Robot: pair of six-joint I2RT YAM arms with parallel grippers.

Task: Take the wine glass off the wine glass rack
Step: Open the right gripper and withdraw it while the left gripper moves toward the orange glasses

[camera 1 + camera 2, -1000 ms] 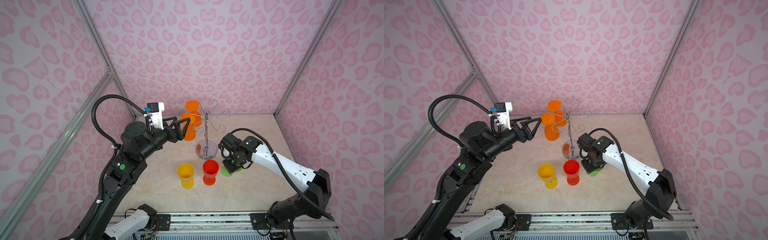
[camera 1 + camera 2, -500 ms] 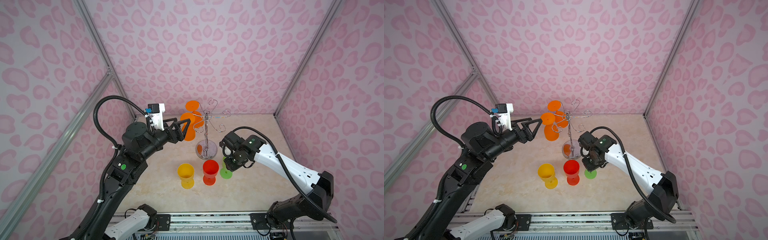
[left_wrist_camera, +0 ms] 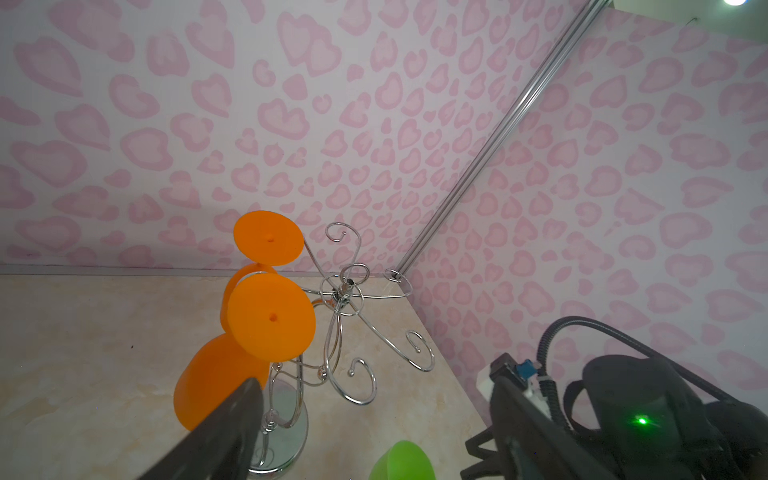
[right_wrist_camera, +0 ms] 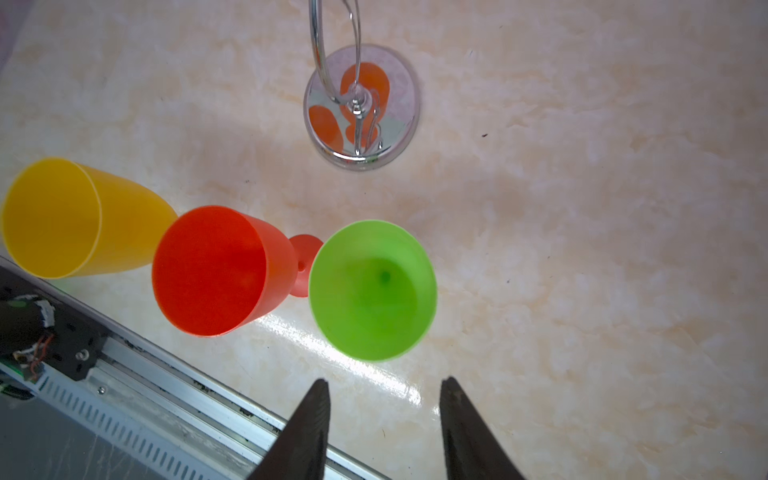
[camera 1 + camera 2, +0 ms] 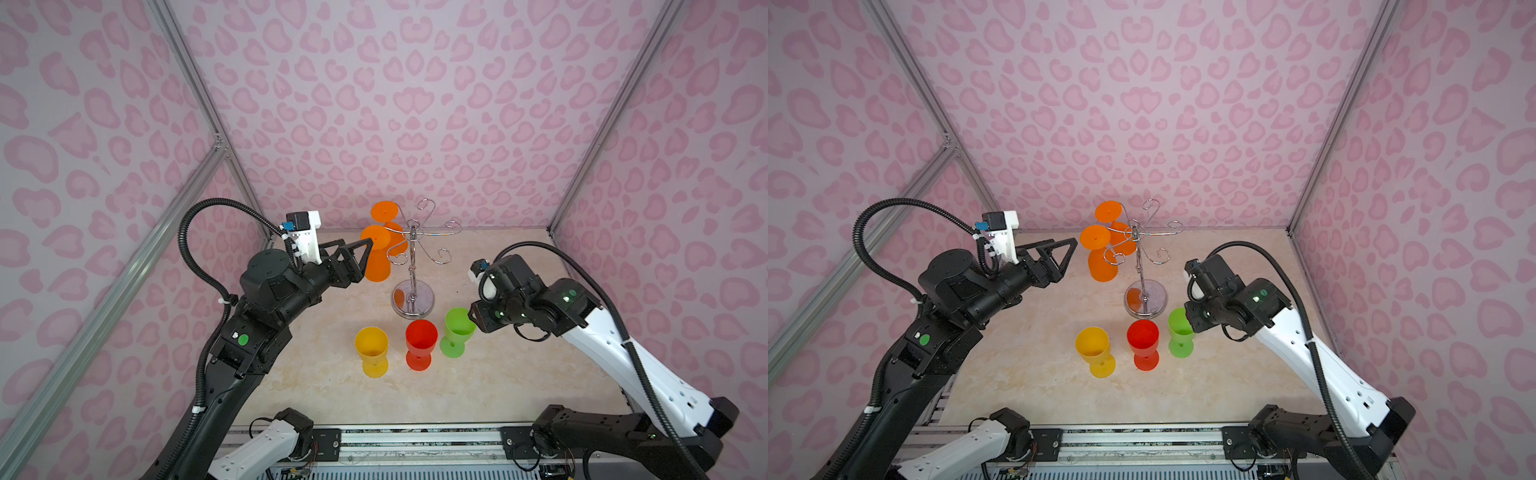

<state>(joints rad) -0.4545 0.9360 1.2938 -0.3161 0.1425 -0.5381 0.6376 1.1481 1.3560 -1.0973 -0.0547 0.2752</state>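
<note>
Gaping wide and empty, the left jaws hang just beside the nearer orange wine glass [image 5: 1102,264], not touching it; it and a second orange wine glass [image 5: 1108,212] hang bowl-down on the wine glass rack [image 5: 1156,297] at the back of the worktop [image 5: 1225,374]. The right jaws stand parted, holding nothing, just short of the upright green glass [image 4: 372,291]. A red glass [image 5: 420,338] and a yellow glass [image 5: 371,345] stand beside it in a row.

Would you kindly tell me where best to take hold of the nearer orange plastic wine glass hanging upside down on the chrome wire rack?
Probably the bowl of the nearer orange plastic wine glass, from the side opposite the chrome wire rack. It hangs foot-up, stem hooked in a scroll arm, leaving only the bowl clear, facing the open left gripper.
</note>
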